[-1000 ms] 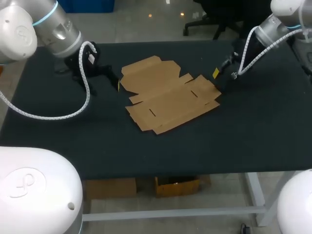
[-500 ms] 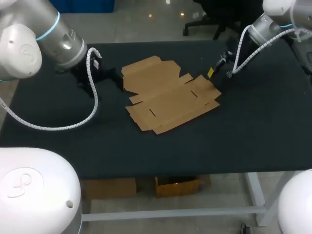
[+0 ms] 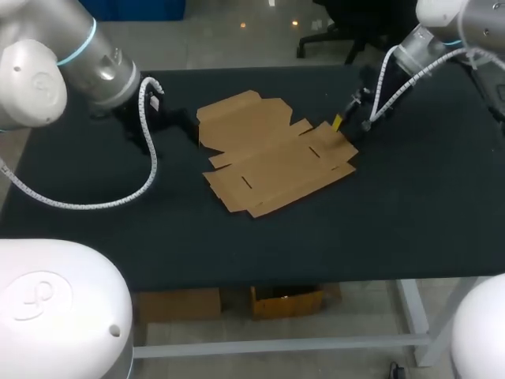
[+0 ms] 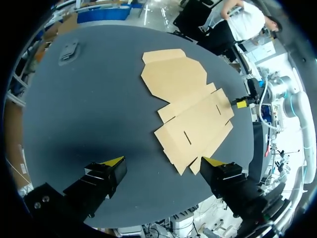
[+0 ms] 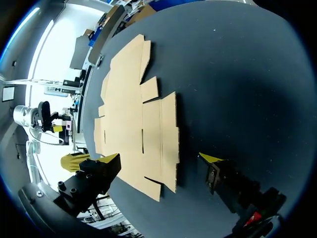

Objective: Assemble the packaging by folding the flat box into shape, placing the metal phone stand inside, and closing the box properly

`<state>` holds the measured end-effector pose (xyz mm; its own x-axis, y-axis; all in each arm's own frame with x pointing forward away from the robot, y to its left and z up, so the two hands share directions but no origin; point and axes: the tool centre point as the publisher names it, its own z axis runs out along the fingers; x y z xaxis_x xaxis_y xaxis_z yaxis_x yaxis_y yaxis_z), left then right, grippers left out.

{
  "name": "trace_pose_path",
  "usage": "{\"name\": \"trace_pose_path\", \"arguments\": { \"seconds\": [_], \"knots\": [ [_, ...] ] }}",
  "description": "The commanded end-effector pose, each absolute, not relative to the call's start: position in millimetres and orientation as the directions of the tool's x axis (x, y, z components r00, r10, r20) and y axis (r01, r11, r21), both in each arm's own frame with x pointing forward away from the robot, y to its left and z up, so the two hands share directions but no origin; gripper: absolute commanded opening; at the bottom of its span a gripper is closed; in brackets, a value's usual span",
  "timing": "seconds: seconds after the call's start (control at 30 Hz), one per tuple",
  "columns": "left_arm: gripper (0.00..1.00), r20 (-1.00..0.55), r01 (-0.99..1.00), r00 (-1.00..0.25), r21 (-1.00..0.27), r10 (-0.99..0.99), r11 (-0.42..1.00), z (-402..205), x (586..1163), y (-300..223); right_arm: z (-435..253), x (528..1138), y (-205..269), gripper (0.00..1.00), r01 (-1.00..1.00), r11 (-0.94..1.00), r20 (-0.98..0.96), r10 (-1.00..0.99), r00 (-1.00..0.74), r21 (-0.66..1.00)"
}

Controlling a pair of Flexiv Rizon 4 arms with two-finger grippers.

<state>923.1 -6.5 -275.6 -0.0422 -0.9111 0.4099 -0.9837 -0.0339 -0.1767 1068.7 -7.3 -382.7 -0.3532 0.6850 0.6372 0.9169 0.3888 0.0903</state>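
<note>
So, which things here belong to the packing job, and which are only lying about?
For the job: flat cardboard box; small grey piece, probably the phone stand; left gripper; right gripper, both open.
Only there: black table, the support.

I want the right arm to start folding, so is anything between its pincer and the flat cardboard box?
Nothing visible does. The right pincer hangs open over the edge of the flat box, with no other thing between them.
</note>
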Motion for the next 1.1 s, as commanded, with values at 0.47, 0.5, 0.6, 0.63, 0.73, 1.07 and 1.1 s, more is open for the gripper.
{"name": "trace_pose_path", "arguments": {
  "seconds": [0.47, 0.5, 0.6, 0.63, 0.73, 1.07, 1.1],
  "knots": [
    [1.0, 0.405, -0.985, -0.042, -0.17, -0.913, -0.03, -273.5, 925.6, -6.6, -398.9, 1072.3, 4.5, 0.47, 0.91, 0.414, 0.678, 0.659, -0.325, 0.033],
    [1.0, 0.405, -0.985, -0.042, -0.17, -0.913, -0.03, -273.5, 925.6, -6.6, -399.1, 1071.9, 4.8, 0.44, 0.91, 0.414, 0.682, 0.655, -0.325, 0.035],
    [1.0, 0.405, -0.985, -0.042, -0.17, -0.913, -0.03, -273.5, 925.6, -6.6, -399.8, 1068.7, 5.6, 0.33, 0.911, 0.411, 0.69, 0.648, -0.323, 0.04],
    [1.0, 0.405, -0.985, -0.042, -0.17, -0.913, -0.03, -273.5, 925.6, -6.6, -400.2, 1067.5, 5.5, 0.28, 0.911, 0.41, 0.692, 0.646, -0.322, 0.041],
    [1.0, 0.405, -0.985, -0.042, -0.17, -0.913, -0.03, -273.5, 925.6, -6.6, -401.5, 1063.6, 5.0, 0.11, 0.915, 0.401, 0.703, 0.637, -0.315, 0.047],
    [1.0, 0.405, -0.985, -0.042, -0.17, -0.913, -0.03, -273.5, 925.6, -6.6, -407.3, 1045.5, -2.0, 0.0, 0.942, 0.324, 0.756, 0.594, -0.274, 0.086],
    [1.0, 0.405, -0.985, -0.042, -0.17, -0.913, -0.03, -273.5, 925.6, -6.6, -407.2, 1043.1, -2.3, 0.0, 0.944, 0.317, 0.762, 0.589, -0.271, 0.09]
  ]
}}
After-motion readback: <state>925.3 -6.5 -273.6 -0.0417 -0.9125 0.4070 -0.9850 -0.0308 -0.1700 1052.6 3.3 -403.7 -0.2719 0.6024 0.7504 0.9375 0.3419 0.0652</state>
